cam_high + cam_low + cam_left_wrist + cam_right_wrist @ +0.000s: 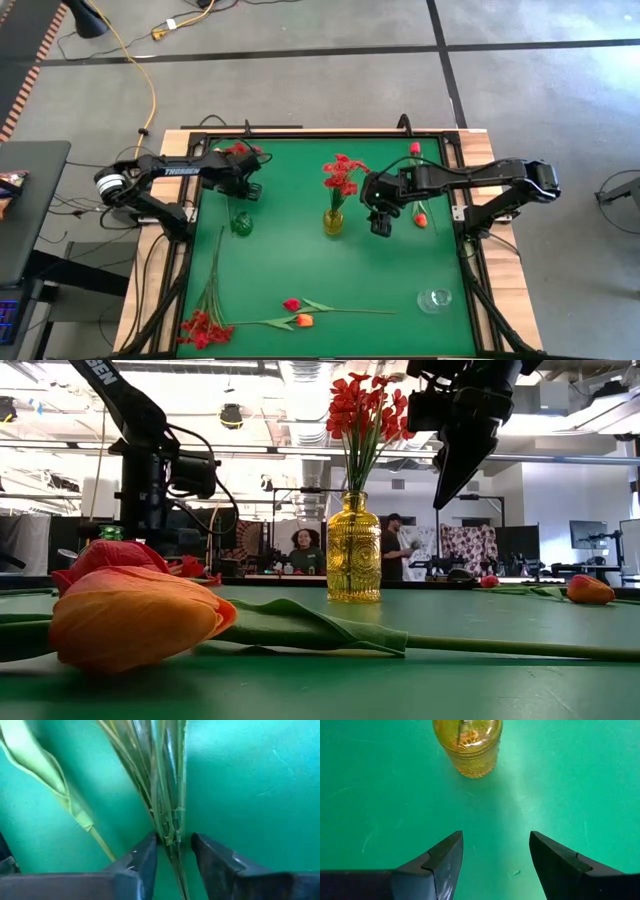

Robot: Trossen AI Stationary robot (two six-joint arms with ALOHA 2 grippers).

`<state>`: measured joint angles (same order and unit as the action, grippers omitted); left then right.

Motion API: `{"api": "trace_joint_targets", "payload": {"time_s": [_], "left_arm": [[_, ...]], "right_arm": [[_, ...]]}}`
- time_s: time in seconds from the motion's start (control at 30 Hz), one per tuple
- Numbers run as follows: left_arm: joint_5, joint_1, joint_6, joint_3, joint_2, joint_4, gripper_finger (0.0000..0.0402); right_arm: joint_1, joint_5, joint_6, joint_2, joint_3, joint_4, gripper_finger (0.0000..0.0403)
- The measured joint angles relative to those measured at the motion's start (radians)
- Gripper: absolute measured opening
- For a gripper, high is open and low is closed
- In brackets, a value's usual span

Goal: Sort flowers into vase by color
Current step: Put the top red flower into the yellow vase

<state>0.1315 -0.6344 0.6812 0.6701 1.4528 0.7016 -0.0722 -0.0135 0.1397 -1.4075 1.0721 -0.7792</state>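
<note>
At upper left, the left gripper [243, 187] closes on a bunch of flower stems [162, 785] behind the green vase [241, 222]; lifting them likely follows. At centre right, the right gripper [380, 222] hangs wide, empty.

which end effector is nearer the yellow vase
Right. The right end effector hangs just beside the yellow vase; the left end effector is farther off, behind the green vase.

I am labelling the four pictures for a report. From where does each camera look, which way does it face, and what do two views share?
High: above, facing down on the green table; both arms show.
Low: at tabletop height, facing level across; arms descend from above.
Left wrist: on the left arm; left end effector around green stems.
Right wrist: on the right arm; open right end effector above the table.
Shared: the yellow vase appears in high, low and right wrist.
</note>
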Motion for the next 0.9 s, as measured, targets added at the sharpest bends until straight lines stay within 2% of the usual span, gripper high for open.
{"api": "trace_joint_targets", "payload": {"time_s": [0.2,0.27,0.53,0.7,0.9], "left_arm": [[-0.001,-0.007,-0.008,0.000,-0.003,-0.006,0.0022],[0.002,-0.007,-0.006,-0.001,-0.009,-0.006,0.0008],[0.018,-0.010,-0.008,-0.005,-0.114,-0.050,0.0010],[0.017,-0.013,-0.014,-0.005,-0.226,-0.168,0.0006],[-0.035,-0.040,-0.023,-0.004,-0.370,-0.338,0.0005]], "right_arm": [[-0.016,0.007,-0.017,0.000,0.000,0.002,0.0256],[-0.017,0.009,-0.017,0.000,0.000,0.002,0.0256],[-0.022,0.013,-0.017,0.000,0.000,0.012,0.0255],[-0.022,0.013,-0.017,0.000,0.000,0.027,0.0255],[-0.022,0.014,-0.010,0.000,0.000,0.029,0.0255]]}}
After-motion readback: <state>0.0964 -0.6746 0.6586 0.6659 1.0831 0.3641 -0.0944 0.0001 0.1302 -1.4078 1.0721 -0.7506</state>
